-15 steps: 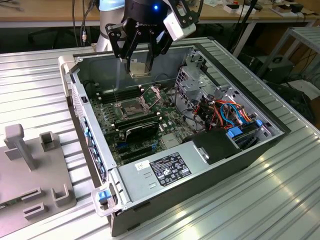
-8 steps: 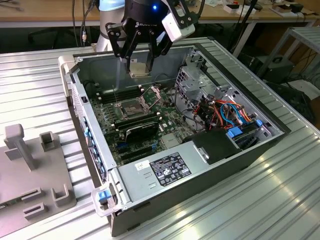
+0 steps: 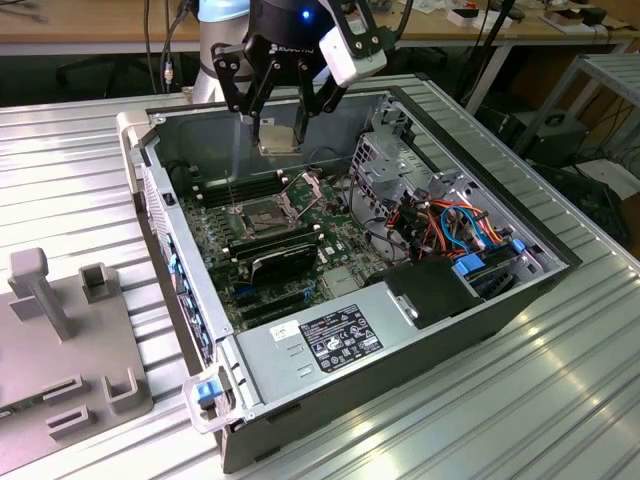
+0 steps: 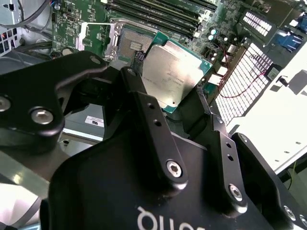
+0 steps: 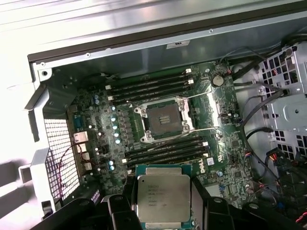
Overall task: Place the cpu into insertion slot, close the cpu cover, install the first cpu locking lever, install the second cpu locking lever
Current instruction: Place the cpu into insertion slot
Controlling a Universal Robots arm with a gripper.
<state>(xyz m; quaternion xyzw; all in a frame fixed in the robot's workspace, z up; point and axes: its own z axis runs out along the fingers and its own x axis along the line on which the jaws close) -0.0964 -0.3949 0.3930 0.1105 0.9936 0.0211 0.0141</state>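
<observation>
My gripper (image 3: 280, 128) hangs above the open computer case, shut on the cpu (image 3: 278, 138), a flat square chip with a silver-tan top. In both wrist views the cpu (image 5: 163, 201) (image 4: 175, 72) sits between the black fingers (image 4: 144, 103), held by two opposite edges. Below it on the green board lies the insertion slot (image 3: 262, 215) (image 5: 161, 117) (image 4: 130, 44), a dark square socket with nothing in it. The cpu cover (image 5: 201, 111) (image 4: 98, 34) is swung open beside the slot. The chip is well above the slot and off to one side of it.
Long black memory sticks (image 5: 148, 86) run along both sides of the slot. A metal drive cage (image 3: 385, 165) and bundled cables (image 3: 450, 225) stand at the exterior view's right, a silver power supply (image 3: 330, 335) in front. A grey fixture block (image 3: 60, 340) rests on the table outside the case.
</observation>
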